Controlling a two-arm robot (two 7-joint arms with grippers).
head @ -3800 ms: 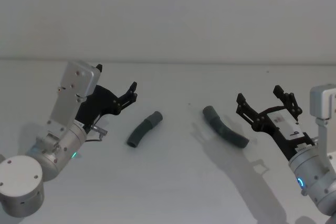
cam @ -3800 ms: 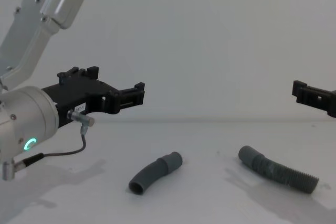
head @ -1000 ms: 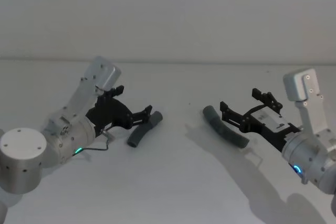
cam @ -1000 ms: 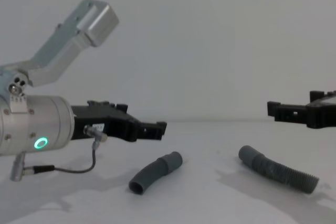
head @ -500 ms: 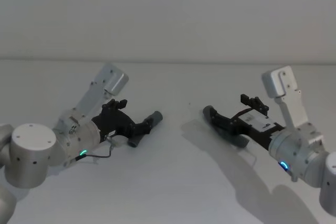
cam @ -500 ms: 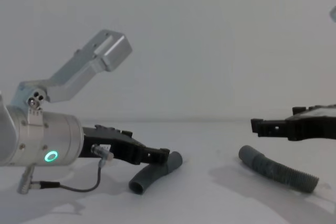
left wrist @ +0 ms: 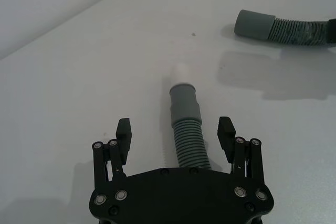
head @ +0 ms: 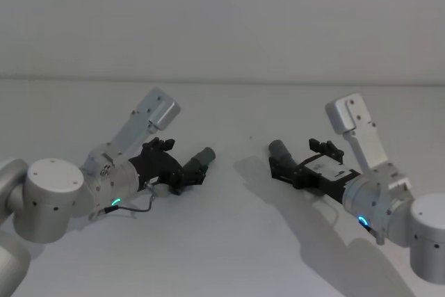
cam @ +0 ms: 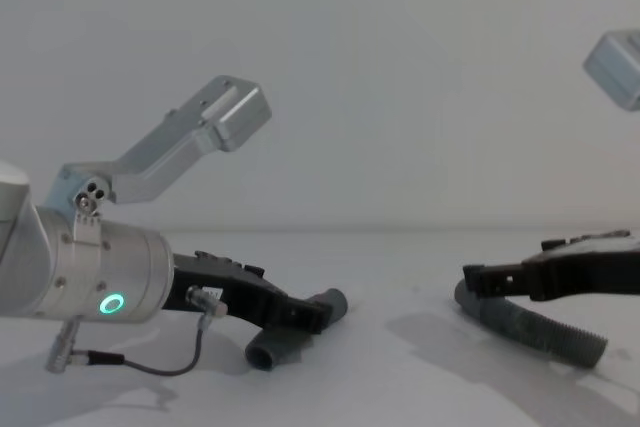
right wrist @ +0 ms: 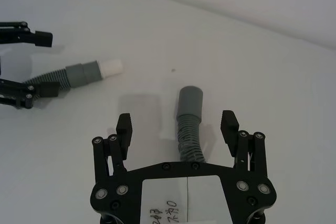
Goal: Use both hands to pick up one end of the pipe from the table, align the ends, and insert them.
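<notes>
From the head view, the left gripper (head: 179, 174) lies low over the table (head: 222, 248), reaching along the short hose piece (head: 201, 158). The right gripper (head: 293, 159) mirrors it on the longer hose piece (head: 281, 149). Each seems placed to take its piece behind the cuff, leaving the mating ends free. The two pieces lie well apart with bare table between them.

In the left wrist view, the left gripper (left wrist: 175, 128) is spread wide. Its jaws straddle the ribbed body of the short hose piece (left wrist: 187, 140) with a gap on each side. The grey cuff (left wrist: 184, 103) and white tip (left wrist: 182, 72) stick out ahead. A small dark speck (left wrist: 193, 34) marks the table beyond, and the other piece's wide cuff (left wrist: 253, 23) faces across.

In the right wrist view, the right gripper (right wrist: 177, 123) is likewise spread, with the ribbed longer hose piece (right wrist: 189, 135) between its jaws, untouched. The round cuff (right wrist: 190, 100) projects forward, so the socket end stays clear for the white tip (right wrist: 111, 66).

The chest view shows both grippers almost down at the surface, and both pieces rest flat on the table. A thin cable (cam: 150, 368) sags beneath the left arm, close to the tabletop, and could drag on it
</notes>
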